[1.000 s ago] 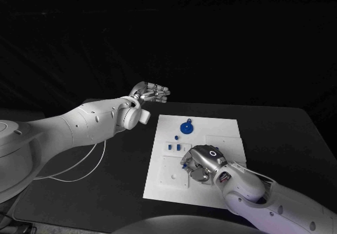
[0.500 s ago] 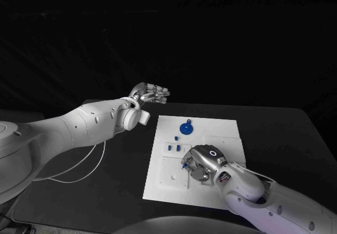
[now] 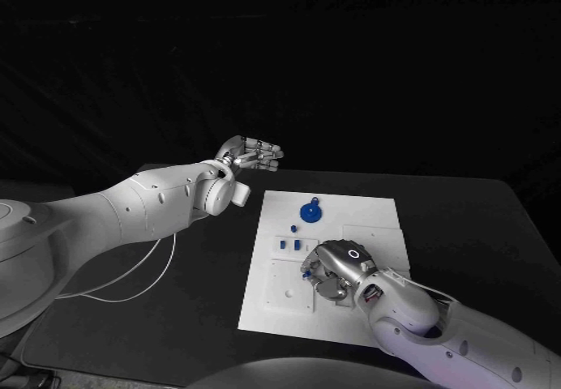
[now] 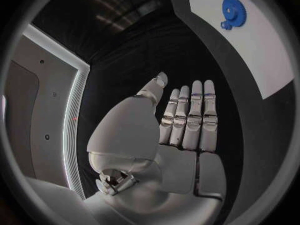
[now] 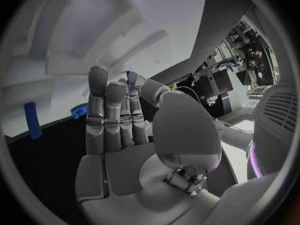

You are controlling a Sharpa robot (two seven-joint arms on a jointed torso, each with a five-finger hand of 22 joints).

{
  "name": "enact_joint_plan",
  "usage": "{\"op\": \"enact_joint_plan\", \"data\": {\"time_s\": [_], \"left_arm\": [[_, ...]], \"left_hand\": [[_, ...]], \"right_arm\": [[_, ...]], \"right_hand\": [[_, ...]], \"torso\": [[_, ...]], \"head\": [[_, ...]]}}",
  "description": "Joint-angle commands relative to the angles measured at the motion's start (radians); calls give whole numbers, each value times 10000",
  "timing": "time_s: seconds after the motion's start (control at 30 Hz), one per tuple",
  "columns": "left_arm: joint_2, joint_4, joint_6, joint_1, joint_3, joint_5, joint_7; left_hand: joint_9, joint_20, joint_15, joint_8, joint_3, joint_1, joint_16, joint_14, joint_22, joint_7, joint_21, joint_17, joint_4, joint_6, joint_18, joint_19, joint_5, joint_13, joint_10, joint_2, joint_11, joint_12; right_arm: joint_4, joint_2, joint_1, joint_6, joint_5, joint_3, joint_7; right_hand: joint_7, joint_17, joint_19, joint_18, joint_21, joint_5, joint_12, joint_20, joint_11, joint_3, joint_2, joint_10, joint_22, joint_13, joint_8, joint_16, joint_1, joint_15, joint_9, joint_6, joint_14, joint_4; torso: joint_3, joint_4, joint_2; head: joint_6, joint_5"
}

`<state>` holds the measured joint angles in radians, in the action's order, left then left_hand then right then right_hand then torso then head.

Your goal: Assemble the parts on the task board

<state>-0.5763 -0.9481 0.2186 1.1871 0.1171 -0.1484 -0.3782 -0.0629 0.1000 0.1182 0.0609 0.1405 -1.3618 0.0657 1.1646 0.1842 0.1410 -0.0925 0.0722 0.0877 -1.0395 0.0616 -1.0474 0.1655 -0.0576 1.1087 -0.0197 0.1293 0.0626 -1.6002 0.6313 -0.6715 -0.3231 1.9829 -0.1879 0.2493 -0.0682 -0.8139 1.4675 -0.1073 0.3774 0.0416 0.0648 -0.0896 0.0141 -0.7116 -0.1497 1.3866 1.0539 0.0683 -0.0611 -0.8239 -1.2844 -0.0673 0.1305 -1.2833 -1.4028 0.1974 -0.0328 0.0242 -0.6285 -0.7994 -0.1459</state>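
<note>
The white task board [image 3: 333, 223] lies in the middle of the black table. A blue gear [image 3: 310, 212] sits near its far edge, and two small blue pegs [image 3: 293, 242] stand closer in. My right hand [image 3: 336, 271] is low over the board's near half, and its thumb and a finger pinch a small blue part [image 5: 129, 76]. The right wrist view also has the board [image 5: 125, 15], a blue peg [image 5: 32, 120] and the gear [image 5: 79, 110]. My left hand [image 3: 251, 152] hangs raised beyond the board's far left corner, fingers straight, holding nothing [image 4: 187, 120]. The gear [image 4: 234, 12] lies to the right of it and nearer to me.
A thin white cable [image 3: 152, 271] loops over the table under my left arm. The board has several shallow recesses and raised blocks [image 3: 280, 284] in its near left part. Bare black table [image 3: 468, 219] flanks the board on the right.
</note>
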Motion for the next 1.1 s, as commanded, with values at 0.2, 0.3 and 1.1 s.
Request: {"op": "enact_joint_plan", "data": {"time_s": [0.2,0.3,1.1], "left_arm": [[11,-28,-197,-13,-10,55,-67],[10,-26,-203,-16,-10,55,-67],[12,3,-227,-26,-10,55,-50]], "left_hand": [[12,31,7,7,-62,-39,-43,-88,-86,29,-84,-10,16,76,144,-64,0,-2,-65,125,45,-21],[12,31,7,7,-62,-39,-43,-88,-86,29,-84,-10,16,76,144,-64,0,-2,-65,125,45,-21],[12,39,15,7,-93,-18,-43,-103,-141,33,-103,-10,14,89,146,-61,-17,-3,-77,139,50,-19]], "right_arm": [[-3,7,34,233,-33,40,-40],[-25,24,34,253,-36,41,-44],[-113,5,54,603,237,43,309]], "right_hand": [[4,-17,365,-189,58,69,29,-68,-6,-21,114,39,-15,-12,-35,42,41,-35,13,-58,-66,48],[6,-32,365,-187,71,69,30,-68,-9,-2,121,47,-24,-11,-37,50,51,-38,16,-69,-68,70],[7,-68,355,-184,94,70,26,-69,-10,-10,134,46,-35,-13,-33,66,75,-36,24,-70,-69,84]], "torso": [[-4,-1,1],[-3,2,1],[4,-5,2]], "head": [[-40,-7],[-47,0],[-34,38]]}}
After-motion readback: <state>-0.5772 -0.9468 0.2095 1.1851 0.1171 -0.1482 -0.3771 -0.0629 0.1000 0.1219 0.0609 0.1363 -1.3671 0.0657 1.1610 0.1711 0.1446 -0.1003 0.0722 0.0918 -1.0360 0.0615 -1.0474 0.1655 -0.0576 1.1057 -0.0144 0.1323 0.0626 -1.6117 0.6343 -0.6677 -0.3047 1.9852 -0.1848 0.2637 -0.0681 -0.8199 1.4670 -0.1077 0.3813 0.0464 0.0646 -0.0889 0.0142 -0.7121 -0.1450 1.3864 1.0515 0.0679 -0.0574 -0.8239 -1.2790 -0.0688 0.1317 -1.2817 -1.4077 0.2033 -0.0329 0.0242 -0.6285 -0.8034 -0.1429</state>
